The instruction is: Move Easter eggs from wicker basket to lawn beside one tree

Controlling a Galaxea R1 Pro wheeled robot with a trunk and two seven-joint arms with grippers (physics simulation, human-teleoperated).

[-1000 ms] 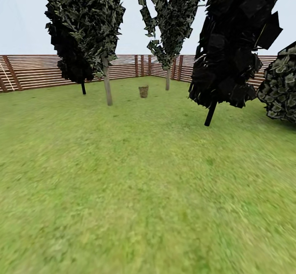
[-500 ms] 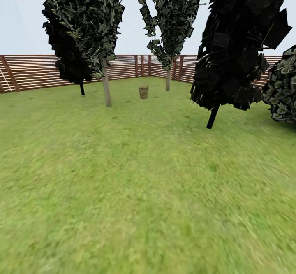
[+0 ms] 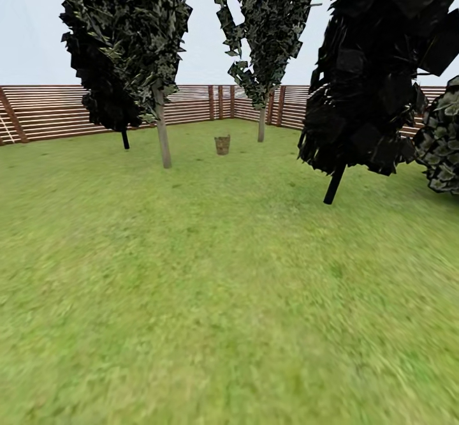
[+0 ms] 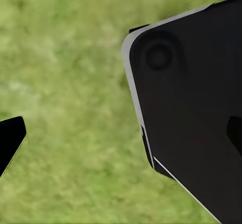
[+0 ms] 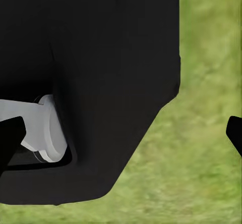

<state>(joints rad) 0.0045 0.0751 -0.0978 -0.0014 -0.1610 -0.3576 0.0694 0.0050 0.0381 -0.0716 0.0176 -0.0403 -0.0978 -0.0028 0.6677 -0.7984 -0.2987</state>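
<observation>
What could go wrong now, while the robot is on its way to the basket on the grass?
1. The wicker basket stands far off, and its inside cannot be seen, so the eggs are unconfirmed.
2. The black-trunked tree leans toward the path on the right; the base might brush its low foliage.

Far across the lawn [image 3: 210, 297] the wicker basket [image 3: 222, 145] stands upright between two pale-trunked trees [image 3: 164, 133], near the slatted fence [image 3: 51, 111]; a black-trunked tree [image 3: 334, 182] leans closer on the right.
</observation>
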